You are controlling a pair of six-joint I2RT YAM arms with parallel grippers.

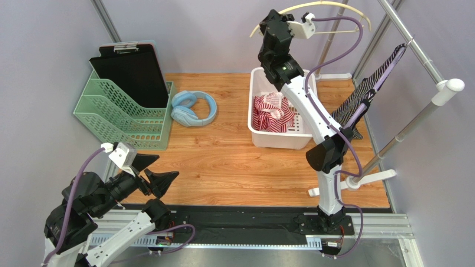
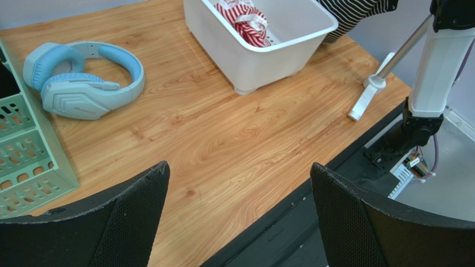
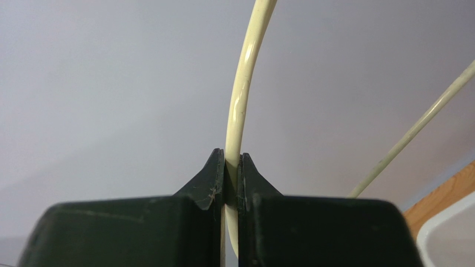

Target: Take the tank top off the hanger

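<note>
Right tool [image 3: 232, 167] clenched on the bare hanger [image 1: 345, 9], held high above the bin [image 1: 279, 139]; the red-striped tank top [image 1: 272, 111] lies crumpled inside that bin. Our left tool [image 2: 240, 167] hangs released, well off the bin's near-left side. We judge the top freed; next we should soon open the right tool and let go of the hanger.

No text, label, brand, number or sign readable in any view, blue headphones [image 2: 75, 100], black clipboard [image 1: 131, 72] and white basin [image 2: 262, 55] show no legible marking
</note>
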